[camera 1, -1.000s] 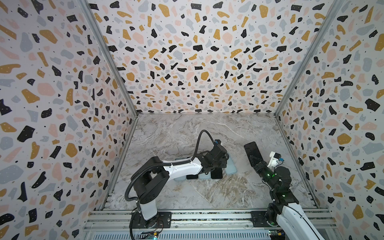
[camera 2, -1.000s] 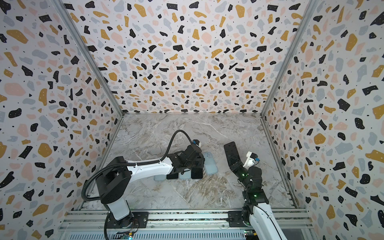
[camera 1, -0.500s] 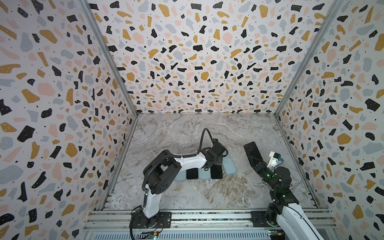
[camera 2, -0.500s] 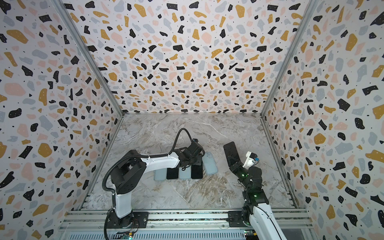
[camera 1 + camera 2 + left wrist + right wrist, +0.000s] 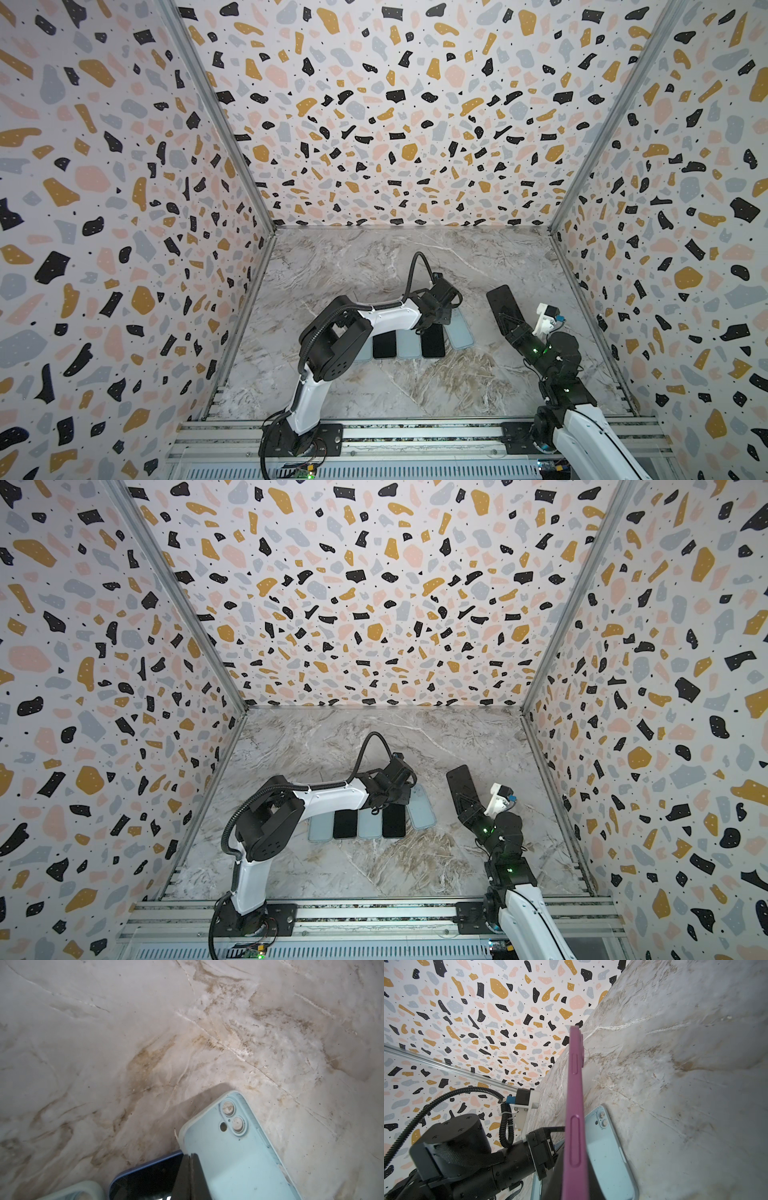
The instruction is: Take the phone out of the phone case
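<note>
My right gripper (image 5: 512, 323) (image 5: 468, 803) (image 5: 575, 1178) is shut on the near end of a phone (image 5: 500, 300) (image 5: 459, 780) in its phone case, held tilted above the table's right half. In both top views the phone shows as a dark slab. The right wrist view shows the purple phone case (image 5: 575, 1105) edge-on, with side button ridges. My left gripper (image 5: 423, 329) (image 5: 376, 810) (image 5: 190, 1156) is shut with nothing between its fingers. Its tip sits low over the seam between a black phone (image 5: 145, 1180) with a blue rim and a light-blue case (image 5: 234, 1159).
A row lies mid-table: a light-blue case (image 5: 320, 827), a black phone (image 5: 384, 345), a light-blue case (image 5: 409, 347), a black phone (image 5: 433, 343) and an angled light-blue case (image 5: 459, 332). Patterned walls close three sides. An aluminium rail (image 5: 415, 432) runs along the front.
My left gripper has shut, and the left arm's elbow has swung right and sunk while the gripper stays over the row. The right arm and its phone have not moved.
</note>
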You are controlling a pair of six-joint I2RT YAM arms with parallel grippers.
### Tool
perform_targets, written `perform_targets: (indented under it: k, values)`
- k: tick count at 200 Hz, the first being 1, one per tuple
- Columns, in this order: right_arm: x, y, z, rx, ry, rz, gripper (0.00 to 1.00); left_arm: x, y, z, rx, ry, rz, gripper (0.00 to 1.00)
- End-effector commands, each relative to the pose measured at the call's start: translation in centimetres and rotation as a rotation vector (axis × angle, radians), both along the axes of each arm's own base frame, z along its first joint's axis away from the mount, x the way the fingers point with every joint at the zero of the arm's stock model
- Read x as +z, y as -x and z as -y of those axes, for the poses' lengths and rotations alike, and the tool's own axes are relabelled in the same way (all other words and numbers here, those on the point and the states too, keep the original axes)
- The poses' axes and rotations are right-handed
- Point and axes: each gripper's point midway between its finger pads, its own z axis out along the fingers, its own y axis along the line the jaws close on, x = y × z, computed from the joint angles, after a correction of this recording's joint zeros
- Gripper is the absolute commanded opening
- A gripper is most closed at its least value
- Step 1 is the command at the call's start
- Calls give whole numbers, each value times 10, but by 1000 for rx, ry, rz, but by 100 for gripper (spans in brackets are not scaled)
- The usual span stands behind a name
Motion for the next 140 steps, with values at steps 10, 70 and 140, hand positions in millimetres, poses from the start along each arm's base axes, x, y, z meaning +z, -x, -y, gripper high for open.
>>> perform_targets:
  k: [10,70,140]
  values:
    - [19,-2,0,4,7,78,0,0,-4,-8,13,-28,11,0]
    - [17,-1,0,3,5,76,0,-11,-2,-9,12,-34,-8,0]
    - [16,-1,1,-2,7,76,0,-19,-1,-5,-1,-30,-25,0]
